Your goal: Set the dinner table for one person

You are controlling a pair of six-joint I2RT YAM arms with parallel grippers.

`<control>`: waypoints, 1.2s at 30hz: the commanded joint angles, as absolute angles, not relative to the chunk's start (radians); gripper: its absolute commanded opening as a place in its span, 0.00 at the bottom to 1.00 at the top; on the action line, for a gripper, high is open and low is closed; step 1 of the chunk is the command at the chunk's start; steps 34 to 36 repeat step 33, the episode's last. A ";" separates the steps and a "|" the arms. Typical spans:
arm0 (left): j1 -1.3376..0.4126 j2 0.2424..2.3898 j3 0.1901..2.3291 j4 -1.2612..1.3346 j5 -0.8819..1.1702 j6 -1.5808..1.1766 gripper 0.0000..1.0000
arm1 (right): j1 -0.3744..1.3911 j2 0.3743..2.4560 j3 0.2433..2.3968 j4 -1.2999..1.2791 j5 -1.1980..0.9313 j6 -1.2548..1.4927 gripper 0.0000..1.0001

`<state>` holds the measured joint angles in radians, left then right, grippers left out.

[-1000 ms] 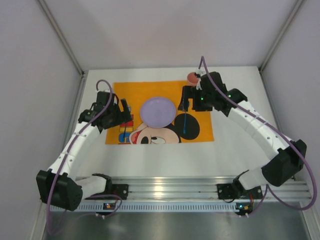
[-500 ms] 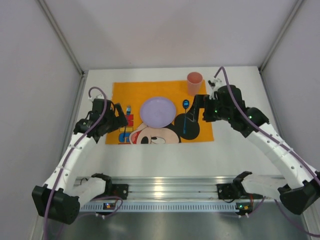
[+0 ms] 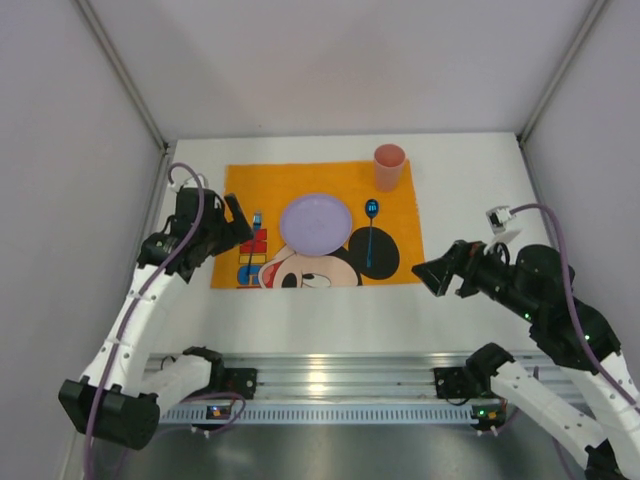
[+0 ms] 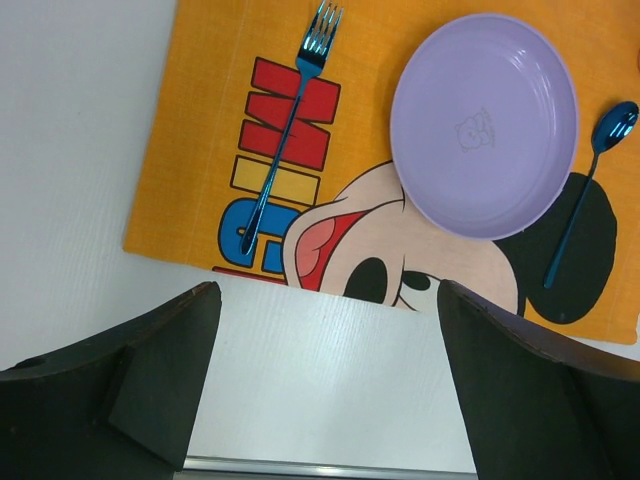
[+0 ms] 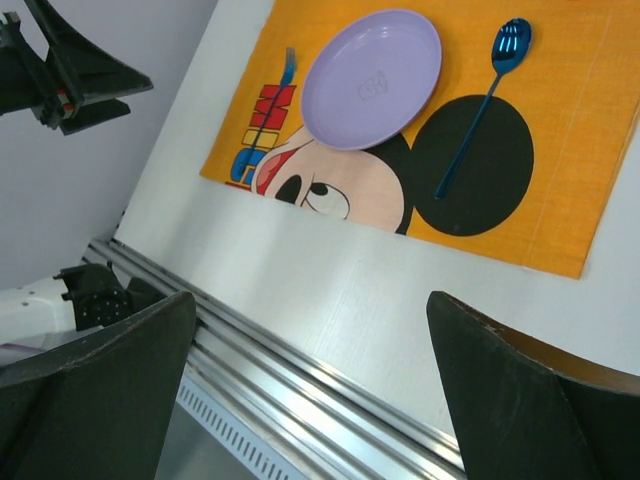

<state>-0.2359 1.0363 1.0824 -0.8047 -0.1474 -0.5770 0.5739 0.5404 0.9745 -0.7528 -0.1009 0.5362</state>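
The white dinner table carries an orange mouse-print placemat. On the mat lie a purple plate, a blue fork to its left and a blue spoon to its right. A pink cup stands upright at the mat's far right corner. My left gripper is open and empty at the mat's left edge. My right gripper is open and empty, off the mat's near right corner. The plate, fork and spoon show in the left wrist view.
A silver ridged rail runs along the table's near edge, also in the right wrist view. Grey walls close in the left, right and far sides. The left arm's gripper shows at the top left of the right wrist view.
My right gripper has let go of the pink cup at the mat's far right corner and pulled back toward the near right. My left gripper has drawn back slightly to the left.
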 commanded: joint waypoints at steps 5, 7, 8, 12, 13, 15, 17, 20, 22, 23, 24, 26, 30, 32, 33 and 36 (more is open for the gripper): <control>-0.232 0.919 1.131 -0.730 -0.176 -0.529 0.90 | 0.586 0.445 0.907 -0.798 -0.104 0.614 1.00; -0.232 0.873 1.109 -0.713 -0.228 -0.520 0.99 | 0.586 0.394 0.875 -0.772 -0.147 0.643 1.00; -0.232 0.830 1.098 -0.707 -0.248 -0.517 0.98 | 0.586 0.378 0.846 -0.767 -0.159 0.661 1.00; -0.232 0.766 1.091 -0.776 -0.319 -0.505 0.98 | 0.584 0.293 0.790 -0.781 -0.216 0.716 1.00; -0.232 0.758 1.092 -0.797 -0.324 -0.506 0.98 | 0.587 0.281 0.775 -0.791 -0.221 0.727 1.00; -0.232 0.735 1.101 -0.857 -0.316 -0.514 0.98 | 0.586 0.252 0.769 -0.799 -0.239 0.735 1.00; -0.232 0.715 1.103 -0.909 -0.302 -0.520 0.98 | 0.586 0.253 0.784 -0.805 -0.262 0.715 1.00; -0.232 0.683 1.095 -0.953 -0.302 -0.543 0.97 | 0.586 0.259 0.807 -0.836 -0.290 0.701 1.00; -0.232 0.663 1.089 -0.971 -0.304 -0.566 0.97 | 0.586 0.250 0.816 -0.873 -0.287 0.701 1.00; -0.232 0.643 1.086 -0.988 -0.307 -0.583 0.96 | 0.586 0.235 0.824 -0.896 -0.279 0.710 1.00; -0.232 0.629 1.085 -0.999 -0.307 -0.583 0.96 | 0.586 0.224 0.828 -0.896 -0.279 0.715 1.00; -0.232 0.589 1.074 -1.021 -0.308 -0.606 0.96 | 0.586 0.183 0.833 -0.917 -0.272 0.725 1.00; -0.232 0.531 1.032 -1.048 -0.311 -0.607 0.95 | 0.586 0.147 0.854 -0.948 -0.250 0.718 1.00; -0.232 0.517 1.019 -1.046 -0.321 -0.588 0.95 | 0.586 0.159 0.888 -0.988 -0.203 0.706 1.00; -0.230 0.520 0.999 -1.025 -0.327 -0.581 0.95 | 0.586 0.164 0.896 -1.003 -0.163 0.701 1.00; -0.230 0.520 0.999 -1.025 -0.327 -0.581 0.95 | 0.586 0.164 0.896 -1.003 -0.163 0.701 1.00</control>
